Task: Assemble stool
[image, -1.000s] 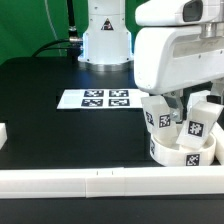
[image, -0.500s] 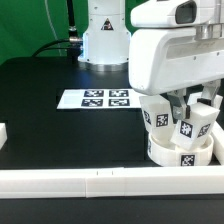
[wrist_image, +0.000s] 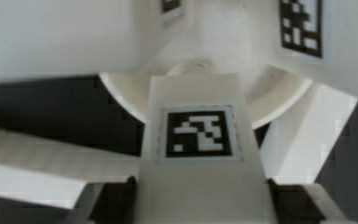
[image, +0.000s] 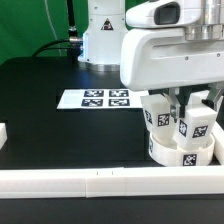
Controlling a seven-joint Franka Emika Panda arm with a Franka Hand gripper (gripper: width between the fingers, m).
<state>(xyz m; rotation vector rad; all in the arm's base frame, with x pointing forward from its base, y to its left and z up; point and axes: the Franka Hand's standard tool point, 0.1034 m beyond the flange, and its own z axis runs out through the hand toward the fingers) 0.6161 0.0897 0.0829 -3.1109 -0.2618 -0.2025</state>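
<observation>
The white round seat disc lies near the front rail at the exterior view's right, with white tagged legs standing in it. One leg stands at its left side. My gripper hangs over the disc, shut on another leg that stands in the disc. In the wrist view this held leg runs between my dark fingers, its tag facing the camera, its far end at the disc. My gripper grips its near end. Two more legs show beside it.
The marker board lies flat on the black table behind the disc. A long white rail runs along the front edge. A short white block sits at the exterior view's left. The robot base stands at the back.
My hand has turned in place over the disc, and the held leg has moved with it, standing a little straighter.
</observation>
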